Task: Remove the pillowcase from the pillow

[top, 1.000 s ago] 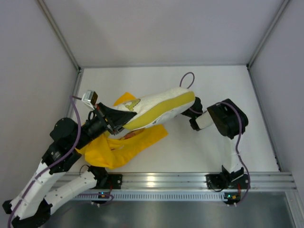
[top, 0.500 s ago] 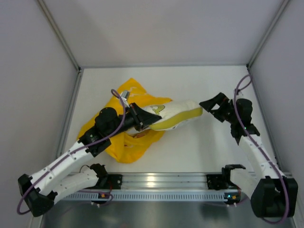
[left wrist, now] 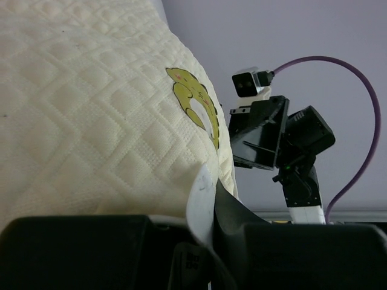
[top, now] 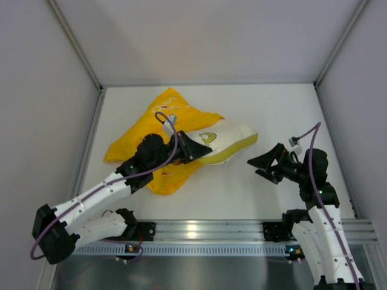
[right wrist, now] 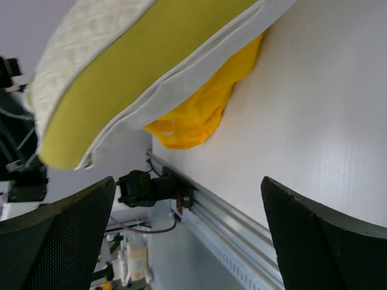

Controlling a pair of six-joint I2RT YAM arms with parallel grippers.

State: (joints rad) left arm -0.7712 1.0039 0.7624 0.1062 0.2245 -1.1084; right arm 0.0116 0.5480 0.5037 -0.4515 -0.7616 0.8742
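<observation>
The left end effector (top: pixel 195 148) is clenched on the near-left end of the pillow (top: pixel 233 136). In the left wrist view its dark fingers (left wrist: pixel 78 248) pinch the quilted cream edge right where the small white tag (left wrist: pixel 200 196) sticks out, and a yellow emblem (left wrist: pixel 195 101) sits on the cover a little farther up. From that grip the pillow reaches right and slightly away across the desk (top: pixel 275 109), with a yellow side band facing the camera. In the right wrist view its free end looks tilted and raised above the surface. All of the pillow that shows is bare of cloth.

The pillowcase (top: pixel 162 113) lies rumpled and spread flat on the desk, behind and under the left arm. One corner points toward the back wall, and another fold pokes out below the arm. Part of it is bunched beneath the pillow.

The right end effector (top: pixel 259 169) is released, with its fingers (right wrist: pixel 57 241) spread wide and nothing between them. It hangs just right of the pillow's free end, apart from it and facing it. The aluminium rail (top: pixel 205 228) runs along the near edge of the desk.
</observation>
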